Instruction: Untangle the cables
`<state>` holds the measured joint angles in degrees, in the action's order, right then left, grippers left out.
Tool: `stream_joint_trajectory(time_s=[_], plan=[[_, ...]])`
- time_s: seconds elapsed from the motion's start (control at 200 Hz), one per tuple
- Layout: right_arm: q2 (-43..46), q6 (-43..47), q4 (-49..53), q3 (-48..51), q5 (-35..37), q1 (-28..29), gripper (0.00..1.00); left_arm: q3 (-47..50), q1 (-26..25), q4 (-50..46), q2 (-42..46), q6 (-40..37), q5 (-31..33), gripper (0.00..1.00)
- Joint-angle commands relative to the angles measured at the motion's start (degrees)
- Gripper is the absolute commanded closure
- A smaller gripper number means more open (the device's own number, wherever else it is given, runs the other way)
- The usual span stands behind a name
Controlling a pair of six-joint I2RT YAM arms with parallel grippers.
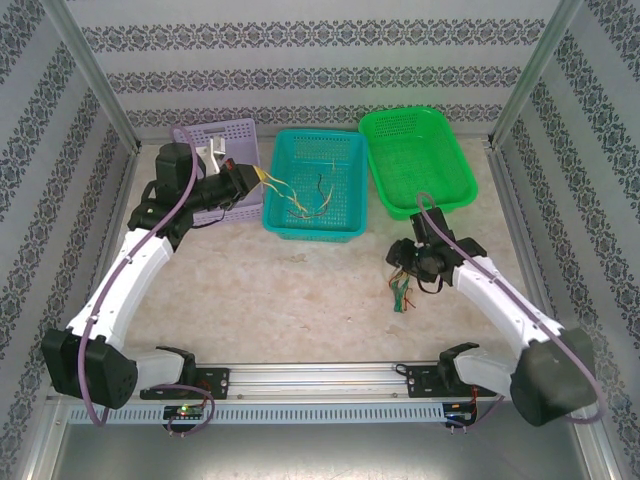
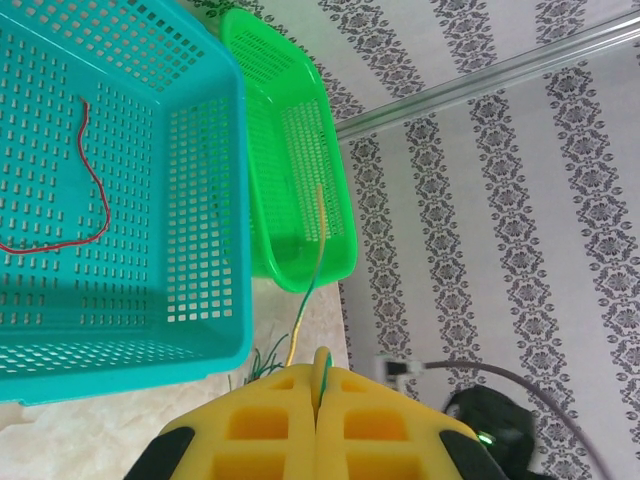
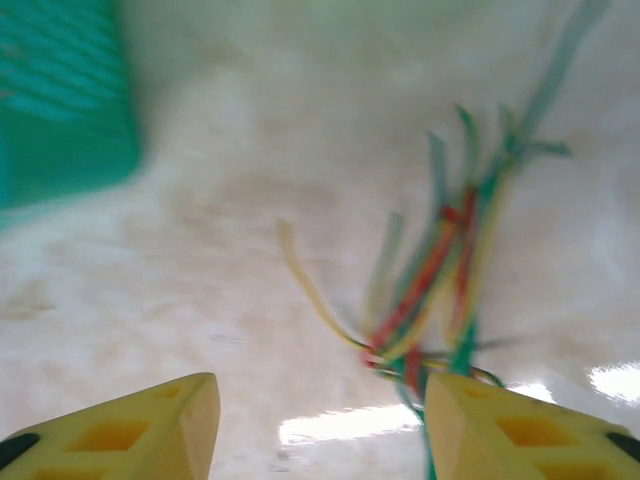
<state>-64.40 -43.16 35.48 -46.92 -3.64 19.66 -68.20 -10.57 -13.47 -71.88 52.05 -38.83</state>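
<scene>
A tangled bundle of green, red and yellow cables [image 1: 400, 294] [image 3: 440, 270] lies on the table. My right gripper [image 1: 401, 264] [image 3: 320, 430] hovers just over it, open, with the bundle close to the right finger [image 3: 500, 425]. My left gripper [image 1: 252, 178] [image 2: 322, 372] is shut on a thin yellow-green cable [image 2: 318, 240] [image 1: 272, 181] at the teal basket's left rim; the cable stretches out from the pinched yellow pads. A loose red cable lies inside the teal basket [image 1: 315, 231].
A green basket [image 1: 420, 205] [image 2: 300, 130] stands right of the teal basket [image 2: 200, 330], and a purple basket [image 1: 228, 133] sits behind my left arm. Patterned walls and metal posts enclose the table on three sides.
</scene>
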Motion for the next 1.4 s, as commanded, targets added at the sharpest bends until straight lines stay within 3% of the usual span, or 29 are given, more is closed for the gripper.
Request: stream_joint_trajectory(time_s=[0.0, 0.2, 0.405, 0.525, 0.59, 0.634, 0.689, 0.739, 1.024, 1.394], plan=[[3.0, -0.3, -4.8, -4.9, 1.5, 3.8, 0.39, 0.1, -0.9, 5.3, -0.6, 1.6, -1.0, 1.00], [-5.6, -7.8, -22.0, -10.7, -3.0, 10.6, 0.32, -0.4, -2.0, 5.3, -1.7, 1.4, -1.1, 1.00], [-16.5, -16.2, -32.4, -15.9, -5.2, 13.0, 0.32, 0.2, -2.8, 5.2, -1.7, 1.3, -0.1, 1.00], [-20.4, -20.0, -35.4, -16.6, -6.6, 13.2, 0.40, 0.4, -3.1, 5.2, -1.3, 1.3, 0.4, 1.00], [-21.7, -21.1, -35.6, -16.7, -6.6, 13.2, 0.49, 0.4, -3.1, 5.2, -1.1, 1.3, 0.5, 1.00], [-22.6, -21.6, -35.8, -16.7, -6.7, 13.0, 0.61, 0.4, -3.2, 5.0, -1.0, 1.2, 0.6, 1.00], [-22.8, -21.9, -35.0, -16.8, -6.5, 12.8, 0.85, 0.2, -3.2, 4.2, -1.0, 0.7, 0.9, 1.00], [-22.1, -21.1, -32.7, -17.4, -5.6, 12.7, 1.00, -0.2, -3.2, 2.5, -0.8, -0.5, 1.6, 1.00], [-12.3, -10.6, -11.3, -23.7, 1.9, 10.5, 1.00, -5.8, -4.5, -18.2, -0.6, -17.6, 12.2, 1.00], [-13.3, -1.0, -2.3, -36.3, 2.2, 2.9, 1.00, -4.1, -11.8, -21.9, 0.4, -24.3, 11.9, 1.00]])
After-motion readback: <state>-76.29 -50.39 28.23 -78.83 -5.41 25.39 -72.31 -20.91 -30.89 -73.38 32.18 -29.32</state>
